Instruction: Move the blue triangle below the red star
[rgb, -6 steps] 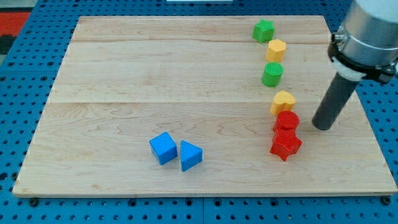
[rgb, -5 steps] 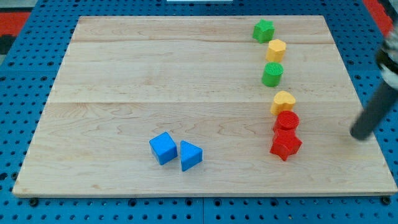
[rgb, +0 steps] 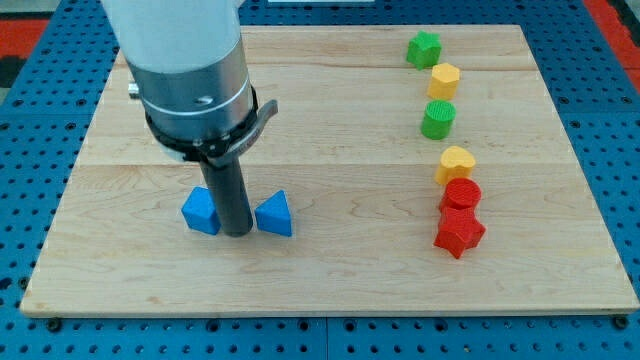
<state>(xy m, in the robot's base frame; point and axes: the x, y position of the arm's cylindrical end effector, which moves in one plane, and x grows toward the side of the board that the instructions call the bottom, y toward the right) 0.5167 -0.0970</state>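
The blue triangle (rgb: 274, 214) lies on the wooden board (rgb: 330, 270) left of centre. My tip (rgb: 237, 233) stands right between it and a blue cube (rgb: 201, 211), touching or almost touching both. The red star (rgb: 459, 233) lies far to the view's right, at the bottom of a column of blocks. The triangle is well to the left of the star, at about the same height in the view.
Above the red star, running up the view's right, stand a red cylinder (rgb: 462, 194), a yellow heart (rgb: 455, 162), a green cylinder (rgb: 438, 119), a yellow hexagon (rgb: 444, 78) and a green star (rgb: 424, 47). The arm's body (rgb: 190, 70) covers the board's upper left.
The arm has swung from the view's right edge to the left side. Its tip now stands between the two blue blocks, which have moved up-left and apart. The right column is unchanged.
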